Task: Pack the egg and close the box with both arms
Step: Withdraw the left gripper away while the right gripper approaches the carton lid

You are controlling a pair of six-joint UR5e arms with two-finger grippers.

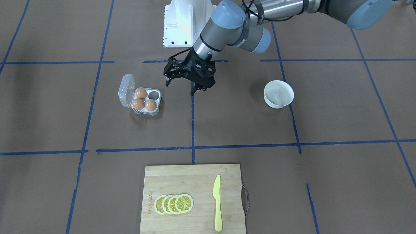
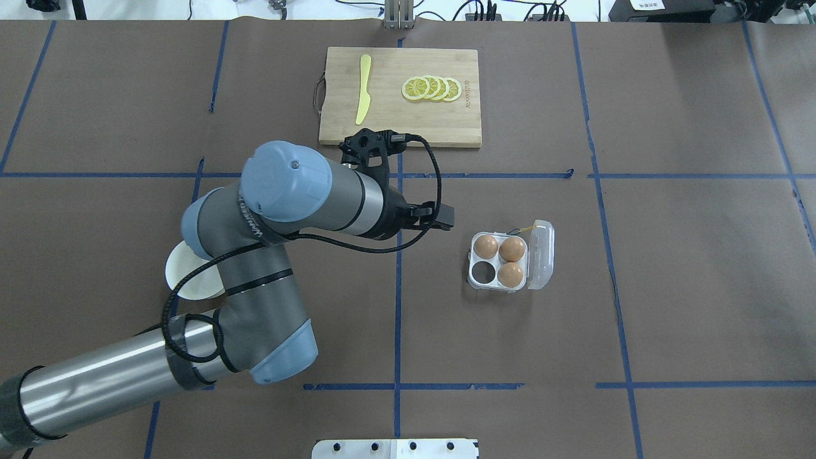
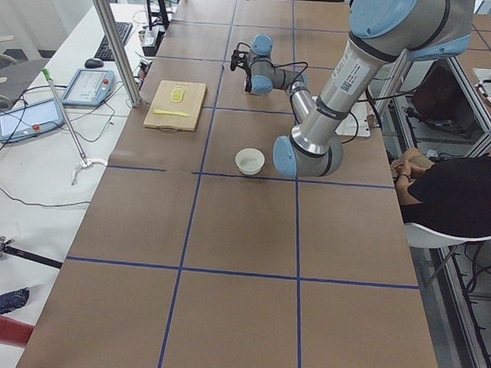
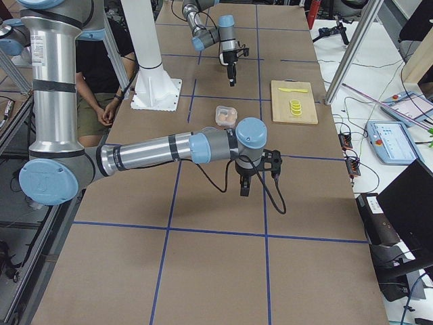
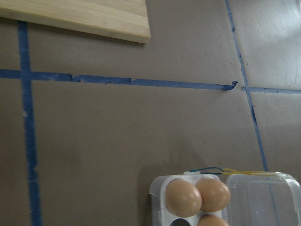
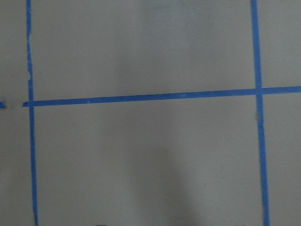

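Observation:
The clear box [image 1: 156, 109] lies open on the brown table, its lid [image 1: 126, 89] folded out to the side. Three tan eggs [image 1: 141, 93] fill three cells, and the cell nearest the robot [image 1: 153, 95] is empty. The box also shows in the overhead view [image 2: 477, 241] and the left wrist view [image 5: 157, 188]. My left gripper [image 1: 179, 89] is open and empty, hovering above the table beside the box on its open-cell side. My right gripper [image 4: 245, 189] shows only in the exterior right view, hanging above bare table away from the box. It is open.
An empty white bowl [image 1: 279, 94] stands on the far side of my left gripper from the box. A wooden cutting board [image 1: 191, 182] with lemon slices [image 1: 174, 204] and a yellow knife [image 1: 217, 203] lies at the operators' edge. The white pedestal [image 1: 182, 22] stands at my base.

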